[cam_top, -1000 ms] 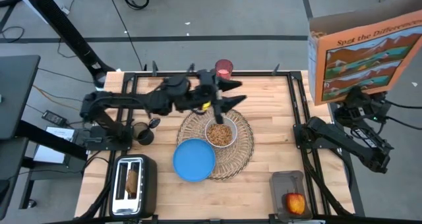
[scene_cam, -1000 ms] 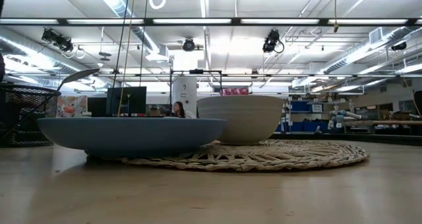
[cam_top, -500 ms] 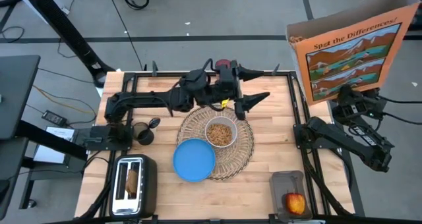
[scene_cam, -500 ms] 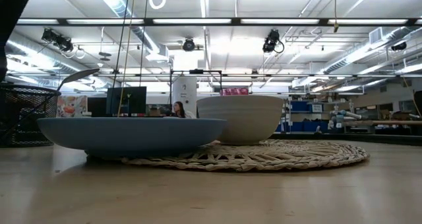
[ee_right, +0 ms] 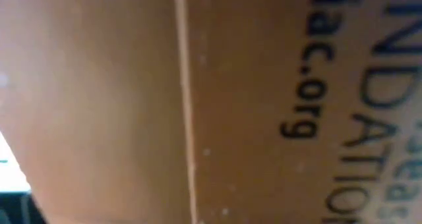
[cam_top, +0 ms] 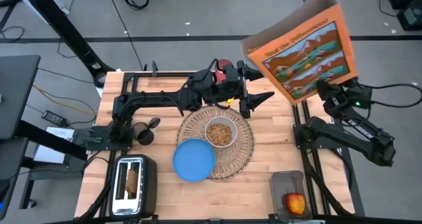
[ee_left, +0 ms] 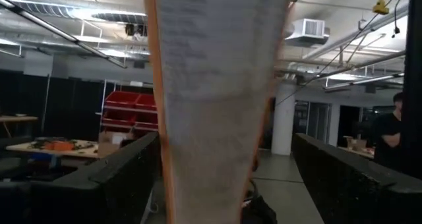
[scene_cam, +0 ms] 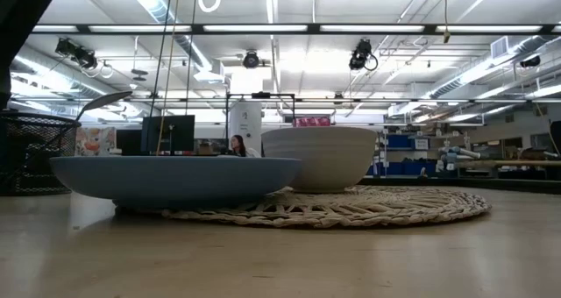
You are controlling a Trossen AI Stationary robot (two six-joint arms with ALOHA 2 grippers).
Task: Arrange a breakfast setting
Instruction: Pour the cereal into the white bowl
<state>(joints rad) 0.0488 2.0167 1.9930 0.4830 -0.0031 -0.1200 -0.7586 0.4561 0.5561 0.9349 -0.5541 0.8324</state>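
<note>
- Above the table's far right corner, the right gripper (cam_top: 324, 87) pinches the box (cam_top: 304, 45) near its lower edge and holds it in the air, tilted, with the open top toward the far left.
- Filling the right wrist view is the box's orange face (ee_right: 198, 99) with dark print; that arm's own fingers do not show there.
- Just left of the box hangs the left gripper (cam_top: 254, 85), fingers spread wide and holding nothing; one finger (cam_top: 262, 98) points toward the box's lower corner, the other lies near its left edge.
- Ahead of the left gripper, its wrist camera sees the narrow side of the box (ee_left: 217, 105) standing close between the two dark fingers, apart from both.
- Right behind the left gripper, partly hidden by the arm, sits the pink cup (cam_top: 224, 67) at the far edge of the table.
- Just nearer than the left gripper lies the mat (cam_top: 245, 145), with the bowl (cam_top: 220, 133) of cereal on it.
- Overlapping the mat's near left edge is the plate (cam_top: 194, 160); in the low view the plate (scene_cam: 175, 180) and bowl (scene_cam: 320, 158) stand side by side on the mat (scene_cam: 394, 206).
- Well left of that gripper are a dark cup (cam_top: 142, 134) and the spoon (cam_top: 153, 123) just beside it.
- Farther off, at the near left corner, a toaster (cam_top: 134, 184) holds the toast (cam_top: 132, 181).
- Nearer than the right gripper, at the near right corner, the apple (cam_top: 295, 202) rests in a clear tray (cam_top: 285, 181).
</note>
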